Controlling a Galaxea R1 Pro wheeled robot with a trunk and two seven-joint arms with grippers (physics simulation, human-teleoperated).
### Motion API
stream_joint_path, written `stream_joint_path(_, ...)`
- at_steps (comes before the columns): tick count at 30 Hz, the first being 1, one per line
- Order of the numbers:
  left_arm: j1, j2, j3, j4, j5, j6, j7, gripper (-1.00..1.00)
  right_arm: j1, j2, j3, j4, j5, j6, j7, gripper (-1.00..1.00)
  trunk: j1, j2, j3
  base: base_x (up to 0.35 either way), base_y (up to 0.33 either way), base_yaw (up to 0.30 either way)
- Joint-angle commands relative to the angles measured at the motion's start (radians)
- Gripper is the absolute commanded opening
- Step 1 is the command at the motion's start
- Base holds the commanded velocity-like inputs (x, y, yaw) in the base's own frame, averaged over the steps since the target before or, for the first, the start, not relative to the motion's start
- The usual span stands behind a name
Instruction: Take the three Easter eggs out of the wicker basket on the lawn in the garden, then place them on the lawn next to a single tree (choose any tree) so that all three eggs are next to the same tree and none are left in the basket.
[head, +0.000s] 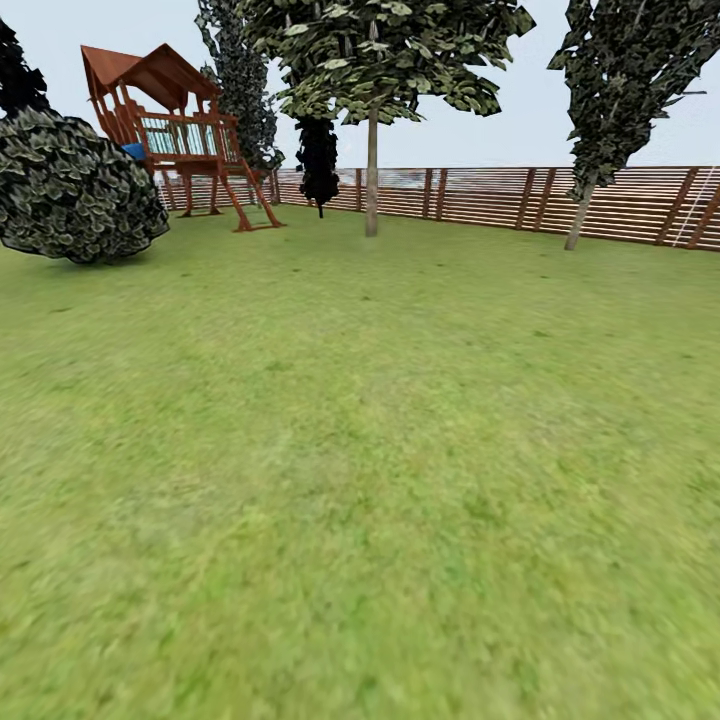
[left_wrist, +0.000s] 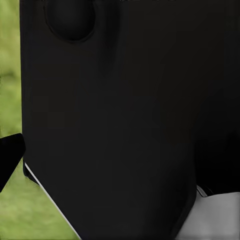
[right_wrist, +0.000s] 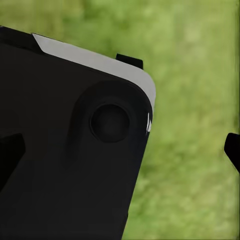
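My head camera looks across the lawn of the garden, green grass running to a brown slatted fence at the far edge. A tree with a straight pale trunk stands near the middle of the fence line, a second, leaning pale-trunked tree well apart to its right. At far left a wooden playset rises behind a round dark bush, with a small dark tree between the playset and the pale trunk. My left wrist camera faces a black body panel of my own frame, grass beside it; one dark tip of my left fingers juts in at the edge. My right wrist camera shows another black panel with a pale edge over blurred grass, a tip of my right fingers at either border. Whether either pair is clenched or released I cannot tell
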Motion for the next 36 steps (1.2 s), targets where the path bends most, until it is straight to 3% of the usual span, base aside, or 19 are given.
stream_joint_path(1, 0.0, 0.0, 0.005, 0.0, 0.007, -0.002, 0.0, 1.0, -0.001, 0.0, 0.004, 0.001, 0.002, -0.003, -0.001, 1.0, 0.001, 0.0, -0.001, 0.339, 0.0, 0.0)
stream_joint_path(36, 0.0, 0.0, 0.005, 0.0, 0.006, -0.002, -0.001, 1.0, -0.001, 0.002, 0.004, 0.002, 0.006, 0.001, -0.002, 1.0, 0.001, 0.0, -0.001, 0.339, 0.0, 0.0)
